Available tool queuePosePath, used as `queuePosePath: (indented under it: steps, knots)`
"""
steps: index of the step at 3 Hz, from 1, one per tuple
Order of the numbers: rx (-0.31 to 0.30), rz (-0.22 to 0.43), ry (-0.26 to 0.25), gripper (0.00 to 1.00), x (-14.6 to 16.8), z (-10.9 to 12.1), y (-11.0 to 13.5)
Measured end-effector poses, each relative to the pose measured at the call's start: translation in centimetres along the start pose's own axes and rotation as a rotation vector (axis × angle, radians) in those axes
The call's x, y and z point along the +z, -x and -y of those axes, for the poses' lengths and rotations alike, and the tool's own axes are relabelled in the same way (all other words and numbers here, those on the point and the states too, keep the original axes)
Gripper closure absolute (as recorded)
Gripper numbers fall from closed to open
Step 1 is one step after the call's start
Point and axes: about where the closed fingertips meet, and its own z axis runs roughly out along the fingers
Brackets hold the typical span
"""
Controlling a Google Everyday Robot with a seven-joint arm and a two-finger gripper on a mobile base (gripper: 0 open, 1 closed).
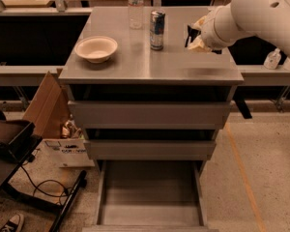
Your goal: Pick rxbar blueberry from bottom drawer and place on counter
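The rxbar blueberry is not plainly in view. The bottom drawer stands pulled open and no bar shows on its grey floor, so the pick looks done. A small dark shape at the hand, which hangs low over the bench near its right rear edge, may be the bar. I cannot tell whether the hand is clenched or released, so the placing may be under way or finished. The bench also carries a can, a clear bottle and a pale bowl. Left of the cabinet a cardboard box leans; the floor is speckled.
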Motion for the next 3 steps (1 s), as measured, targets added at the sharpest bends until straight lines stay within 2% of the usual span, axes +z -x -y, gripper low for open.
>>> queuePosePath:
  steps: [1,2,3]
  knots:
    - [-0.014,0.025,0.043,1.00,3.72,-0.05,-0.71]
    - [-0.015,0.030,0.049,0.86,4.46,-0.03,-0.84]
    - [-0.016,0.031,0.052,0.62,4.66,-0.16,-0.78]
